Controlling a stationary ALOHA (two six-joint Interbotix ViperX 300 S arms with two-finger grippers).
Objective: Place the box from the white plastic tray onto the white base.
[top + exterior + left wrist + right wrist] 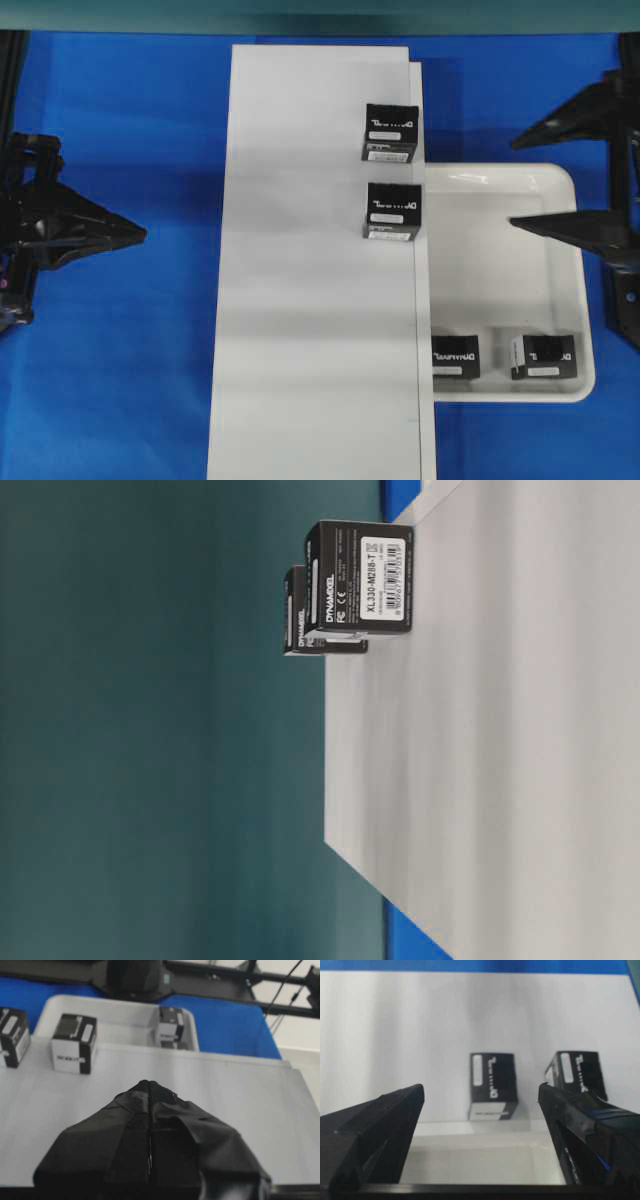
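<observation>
You have two black boxes on the white base (320,300), both standing along the edge that borders the white plastic tray (560,180): one box (392,211) level with the tray's upper half, a second box (390,132) further up the base, just past the tray's top corner. Neither touches the other.

Your right gripper (512,183) hovers over the tray's upper part with its jaws spread as wide as they go, nothing between them and nothing touched. From its wrist camera you look straight through the gap at the nearer box on the base. One dark finger (555,225) reaches out above the tray floor (the other sits above the tray's top rim).

Your left gripper (143,236) hangs over the blue table (120,380) on the far side of the base from the tray, pointing toward the base. Its jaws are pressed together and hold nothing.

In the tray, two more boxes remain, both against the lower rim: a third box (455,357) at the corner beside the base, a fourth box (544,357) near the opposite corner.
</observation>
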